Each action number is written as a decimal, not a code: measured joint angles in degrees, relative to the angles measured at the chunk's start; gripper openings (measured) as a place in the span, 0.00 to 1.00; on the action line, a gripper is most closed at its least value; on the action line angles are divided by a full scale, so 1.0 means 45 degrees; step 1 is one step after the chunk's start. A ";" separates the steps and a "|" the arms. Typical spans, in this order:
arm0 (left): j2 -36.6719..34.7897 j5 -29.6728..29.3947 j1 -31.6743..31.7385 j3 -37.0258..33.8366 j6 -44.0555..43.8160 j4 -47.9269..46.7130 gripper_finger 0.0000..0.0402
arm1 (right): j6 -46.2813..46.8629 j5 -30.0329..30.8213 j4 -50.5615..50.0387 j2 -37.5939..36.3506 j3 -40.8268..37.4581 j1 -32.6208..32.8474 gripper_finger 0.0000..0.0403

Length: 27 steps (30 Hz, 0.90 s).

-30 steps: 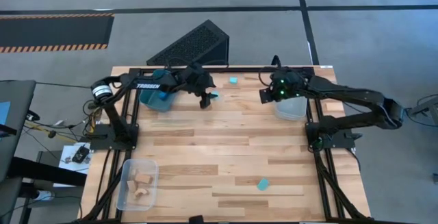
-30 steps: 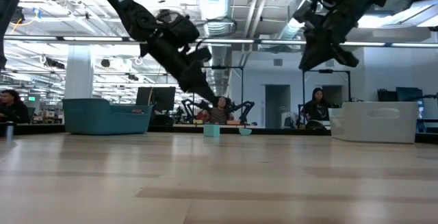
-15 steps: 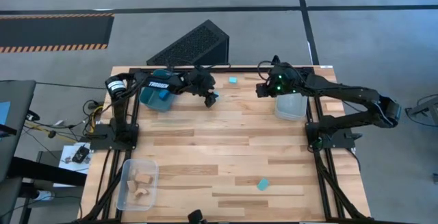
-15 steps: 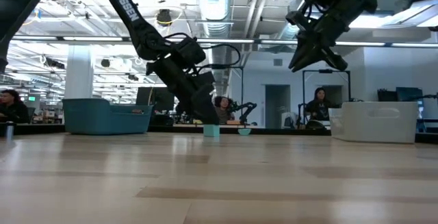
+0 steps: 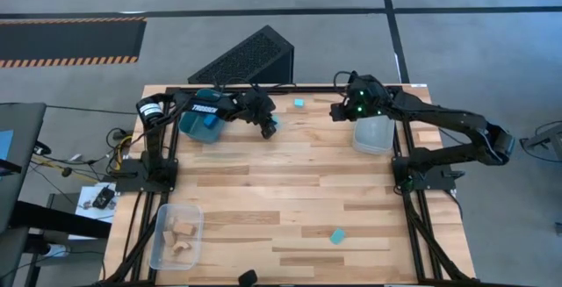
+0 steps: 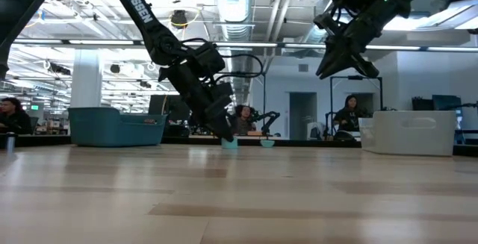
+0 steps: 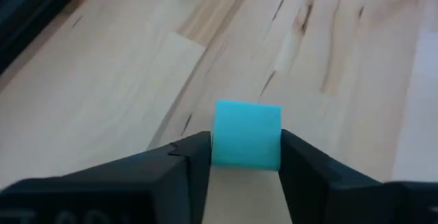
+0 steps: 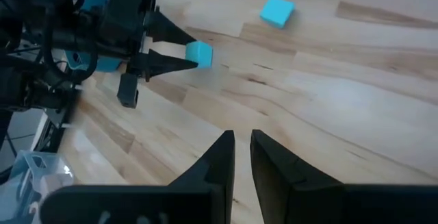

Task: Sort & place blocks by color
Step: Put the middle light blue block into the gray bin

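Left gripper [image 7: 245, 157]: low on the counter [image 5: 290, 190] near its far edge, fingers clamped on either side of a cyan block [image 7: 247, 133].
Right gripper [image 8: 237, 157]: raised above the counter by the clear bin [image 5: 373, 135], fingers nearly together, nothing between them.
Other cyan blocks: one [image 5: 299, 104] just beyond the left gripper at the far edge; another [image 5: 336, 235] well apart, near the front.
Teal bin [image 5: 200, 126]: beside the left arm; contents hard to tell.
Clear tray [image 5: 164, 239]: front left corner, holding tan wooden blocks [image 5: 183, 233].
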 joint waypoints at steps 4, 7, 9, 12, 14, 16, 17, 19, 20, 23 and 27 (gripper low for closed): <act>0.0000 0.0214 -0.0005 0.0034 0.0240 -0.0088 0.26 | -0.0039 -0.0321 0.0453 0.0093 0.0000 -0.0003 0.18; 0.0000 0.0386 -0.0005 0.0294 0.0276 -0.0353 0.26 | 0.0343 -0.0419 0.1611 0.0303 0.0015 0.0234 0.18; -0.0073 0.0713 -0.0005 0.0570 0.0408 -0.0285 0.27 | 0.0831 -0.0733 0.2212 0.0442 0.0010 0.0263 0.18; -0.0505 0.1270 -0.0095 0.1055 0.0928 -0.0247 0.30 | 0.1644 -0.1145 0.3027 0.0818 0.0034 0.0270 0.19; -0.0930 0.1590 -0.0251 0.1360 0.1678 -0.0102 0.30 | 0.1884 -0.1376 0.3020 0.1180 0.0011 0.0270 0.23; -0.1304 0.1993 -0.0461 0.1658 0.2669 0.0155 0.29 | 0.1937 -0.1830 0.3273 0.1426 0.0010 0.0255 0.30; -0.1449 0.2255 -0.0559 0.1869 0.3195 0.0221 0.28 | 0.1960 -0.2057 0.3534 0.1528 0.0010 0.0202 0.35; -0.1646 0.2619 -0.0814 0.2282 0.4076 0.0162 0.27 | 0.2085 -0.2391 0.4163 0.1741 0.0010 0.0135 0.45; -0.1705 0.2616 -0.0935 0.2471 0.4390 0.0204 0.27 | 0.2202 -0.2404 0.4558 0.1845 0.0010 0.0124 0.51; -0.1763 0.2608 -0.1289 0.3060 0.5011 0.0138 0.29 | 0.2646 -0.2403 0.5811 0.2137 0.0010 0.0116 0.66; -0.1763 0.2183 -0.1610 0.3712 0.5442 0.0157 0.30 | 0.3130 -0.2650 0.6883 0.2473 0.0010 0.0414 0.75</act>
